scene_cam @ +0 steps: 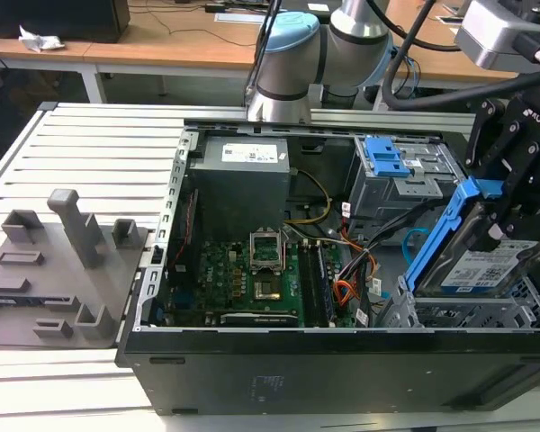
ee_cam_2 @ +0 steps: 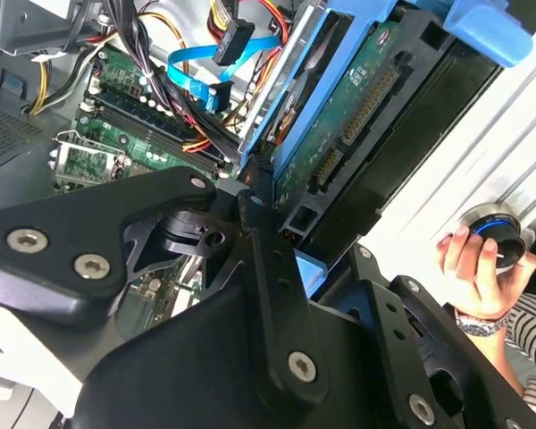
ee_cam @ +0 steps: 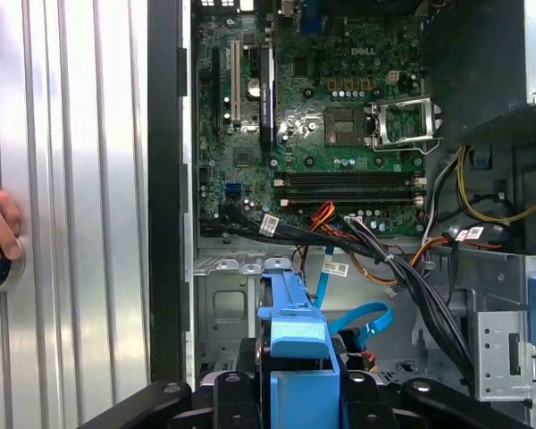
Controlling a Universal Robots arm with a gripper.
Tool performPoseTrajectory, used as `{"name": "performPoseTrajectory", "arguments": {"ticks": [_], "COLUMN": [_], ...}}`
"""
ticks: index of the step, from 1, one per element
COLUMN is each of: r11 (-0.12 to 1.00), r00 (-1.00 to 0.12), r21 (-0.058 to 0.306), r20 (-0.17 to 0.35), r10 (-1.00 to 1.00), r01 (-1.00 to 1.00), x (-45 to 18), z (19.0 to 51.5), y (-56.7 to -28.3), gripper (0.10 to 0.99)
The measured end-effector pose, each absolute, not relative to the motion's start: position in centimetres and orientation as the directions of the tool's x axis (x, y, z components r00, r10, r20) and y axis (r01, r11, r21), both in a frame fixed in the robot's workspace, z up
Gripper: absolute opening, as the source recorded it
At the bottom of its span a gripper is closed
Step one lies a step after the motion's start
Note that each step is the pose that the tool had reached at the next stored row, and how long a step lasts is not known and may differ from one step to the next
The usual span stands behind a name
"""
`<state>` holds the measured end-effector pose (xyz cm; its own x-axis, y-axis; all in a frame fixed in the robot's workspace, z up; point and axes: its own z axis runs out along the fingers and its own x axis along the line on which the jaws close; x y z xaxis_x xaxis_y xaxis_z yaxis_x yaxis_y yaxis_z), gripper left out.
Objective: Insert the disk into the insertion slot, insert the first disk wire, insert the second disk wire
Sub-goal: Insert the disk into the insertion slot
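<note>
The arm (scene_cam: 288, 54) stands at the far side in the exterior view, its grey and pale blue joints stacked and bending toward the exterior view's right. On that side the wrist carries the black tool (scene_cam: 497, 229), which hangs nearly plumb. The tool's linkage fingers (scene_cam: 513, 166) are drawn in and clamp the disk (scene_cam: 481, 268) by its broad faces, holding it slanted with one end raised. In the second wrist view a long black finger (ee_cam_2: 261, 259) lies against the disk's face. In the first wrist view the fingers (ee_cam: 228, 389) sit either side of the blue frame.
</note>
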<state>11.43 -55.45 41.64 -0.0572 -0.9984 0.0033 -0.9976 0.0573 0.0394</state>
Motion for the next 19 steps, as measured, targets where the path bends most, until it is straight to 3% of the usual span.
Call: {"name": "performPoseTrajectory", "arguments": {"ticks": [15, 17, 19], "r11": [0.057, 0.057, 0.057], "r00": [-0.057, -0.057, -0.057], "r21": [0.039, 0.039, 0.039], "r20": [0.003, 0.003, 0.003], "r10": [-0.998, -0.998, -0.998], "r01": [-0.998, -0.998, -0.998], "x": [11.4, 11.4, 11.4], "z": [40.0, 40.0, 40.0], "y": [-55.4, -55.4, -55.4], "gripper": [0.365, 0.439, 0.439]}}
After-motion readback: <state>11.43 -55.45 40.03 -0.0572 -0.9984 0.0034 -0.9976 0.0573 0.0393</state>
